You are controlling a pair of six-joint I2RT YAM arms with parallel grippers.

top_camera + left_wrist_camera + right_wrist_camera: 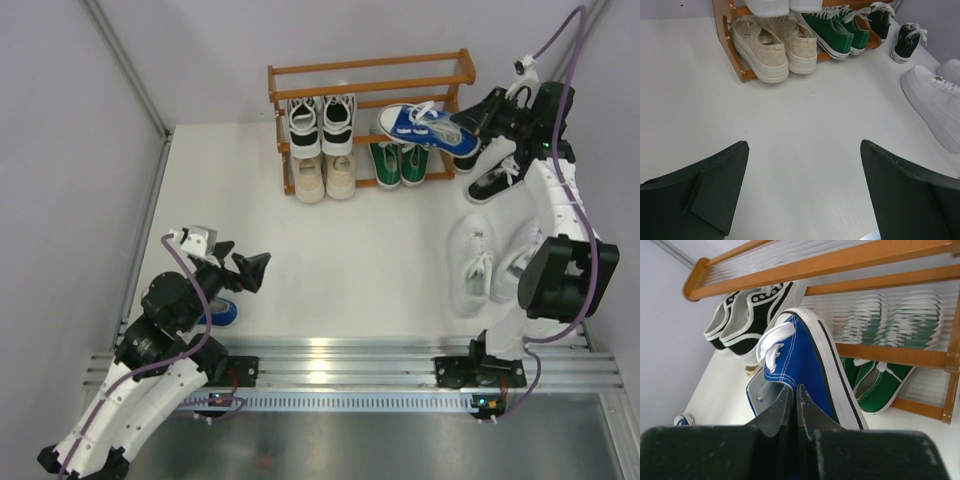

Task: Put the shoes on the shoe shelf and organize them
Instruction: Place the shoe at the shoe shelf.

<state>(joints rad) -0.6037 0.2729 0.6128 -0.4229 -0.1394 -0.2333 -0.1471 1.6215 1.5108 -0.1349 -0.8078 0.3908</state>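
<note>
I have a white counter in front of me, with the orange-brown shoe shelf standing at its far edge, roughly centred.

On the shelf's left half, a black pair with white laces sits on the middle tier. A beige pair sits below it on the bottom tier. A green pair fills the bottom tier's right half.

Off the shelf, a white pair lies on the counter near the right arm. Two loose black shoes lie by the shelf's right end.

The blue shoe is over the right half of the middle tier, above the green pair, with its toe pointing left. I cannot tell whether it touches the bars. A second blue shoe lies on the counter, partly hidden under the left arm.

My right tool is clamped on the blue shoe's heel collar, the fingers nearly meeting. My left tool is spread wide with nothing in it, high over bare counter and well apart from the shelf.
</note>
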